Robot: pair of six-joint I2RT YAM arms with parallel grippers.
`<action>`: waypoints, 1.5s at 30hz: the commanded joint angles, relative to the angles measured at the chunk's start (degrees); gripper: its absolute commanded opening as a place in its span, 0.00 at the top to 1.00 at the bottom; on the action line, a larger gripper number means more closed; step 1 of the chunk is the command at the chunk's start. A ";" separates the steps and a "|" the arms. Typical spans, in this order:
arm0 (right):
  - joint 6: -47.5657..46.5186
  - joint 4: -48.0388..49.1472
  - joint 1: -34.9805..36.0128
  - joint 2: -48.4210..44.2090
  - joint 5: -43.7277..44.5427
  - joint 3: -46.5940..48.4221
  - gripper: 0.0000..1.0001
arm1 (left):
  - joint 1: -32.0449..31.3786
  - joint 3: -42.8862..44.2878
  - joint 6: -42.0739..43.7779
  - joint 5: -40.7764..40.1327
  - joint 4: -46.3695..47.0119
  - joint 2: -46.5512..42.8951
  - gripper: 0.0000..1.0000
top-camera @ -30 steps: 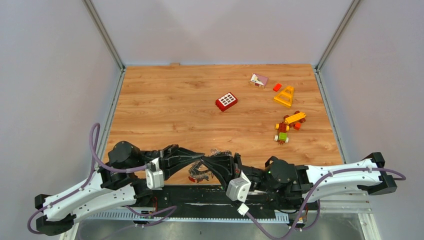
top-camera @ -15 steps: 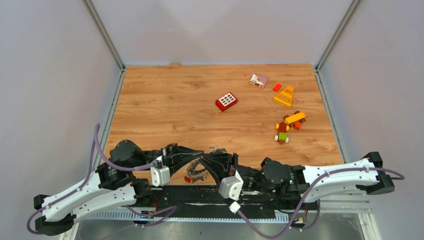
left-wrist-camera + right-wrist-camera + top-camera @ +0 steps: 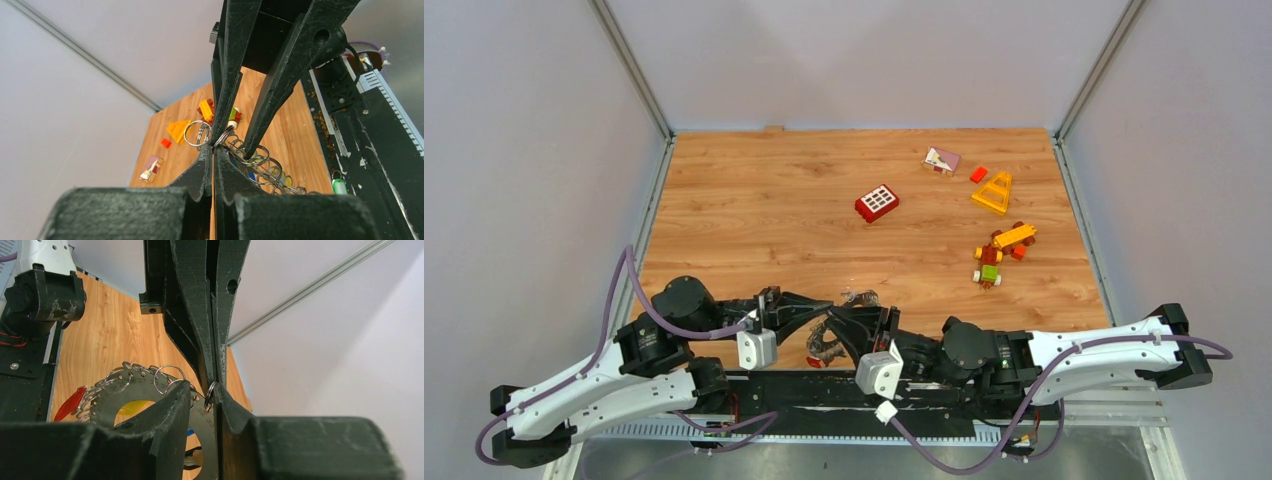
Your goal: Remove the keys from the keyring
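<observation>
Table (image 3: pixel 754 210): toy bricks (image 3: pixel 991 190) lie toward 1–2 o'clock, not relevant. Arms meet at 6 o'clock edge w/ keyring (image 3: pixel 106 402) held btwn them. Right gripper (image 3: pixel 202 389): fingers part-spread, beside small rings at keyring rim. Left gripper (image 3: pixel 213 149): fingers fully closed, pinching one small split ring (image 3: pixel 210 395) on rim, at 3 o'clock of keyring in right wrist view. Small split rings, mostly empty, fringe the ring; only a few coloured keys show. Silver bits (image 3: pixel 859 298) just past grippers, 12 o'clock: small split rings on keyring rim. Judgement: a few keys left to strip.
</observation>
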 commanded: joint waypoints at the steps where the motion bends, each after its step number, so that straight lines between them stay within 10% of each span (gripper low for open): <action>1: -0.15 1.59 -1.45 -0.53 6.24 0.63 0.76 | -1.24 2.90 0.01 3.26 0.68 -0.32 1.00; 45: 0.13 -2.99 -1.41 1.81 11.44 2.36 0.81 | -1.30 4.87 1.43 -4.55 -3.76 -0.32 1.00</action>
